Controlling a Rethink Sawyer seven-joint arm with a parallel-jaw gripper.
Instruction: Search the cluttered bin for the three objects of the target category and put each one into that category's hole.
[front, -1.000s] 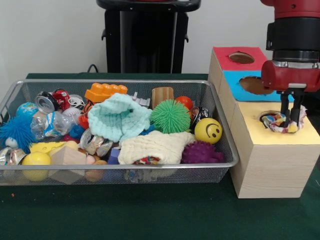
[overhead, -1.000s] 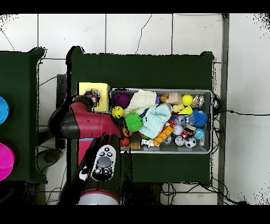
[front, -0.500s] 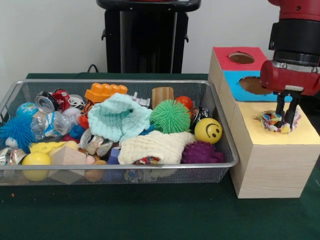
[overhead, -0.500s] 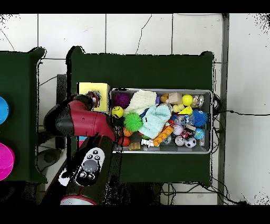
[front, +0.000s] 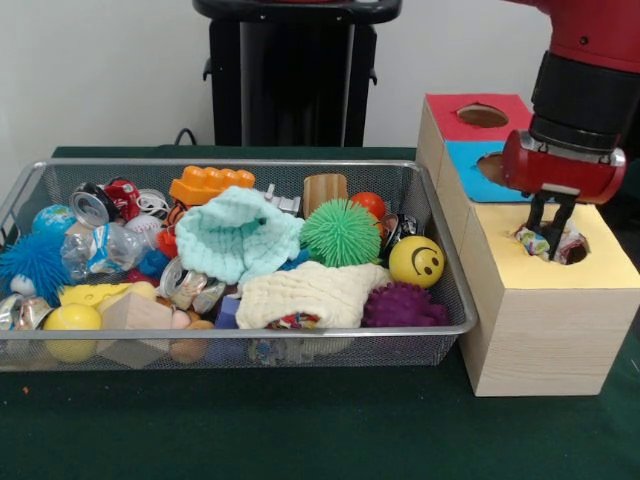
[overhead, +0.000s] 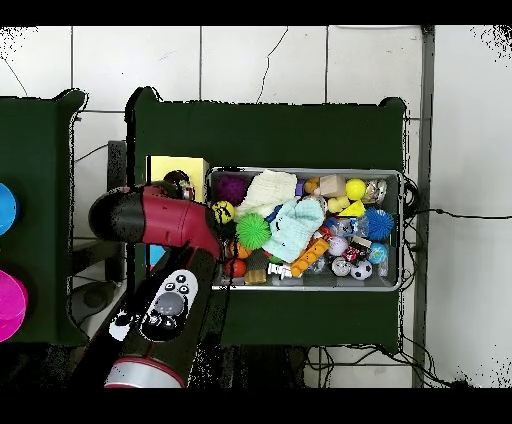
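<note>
Currently my gripper (front: 550, 243) over yellow hole (front: 568, 250) of sorting box (front: 540, 310), jaws narrow, pinching multicolour cloth item (front: 538, 241) at hole rim, wire bin (front: 440, 250) w/ mixed toys just beside box on green tabletop (front: 300, 430).

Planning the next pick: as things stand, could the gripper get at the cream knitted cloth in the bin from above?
Probably yes. The cream knitted cloth lies on top of the pile with nothing over it. The gripper is at the yellow box's hole, so it must first cross over.
</note>
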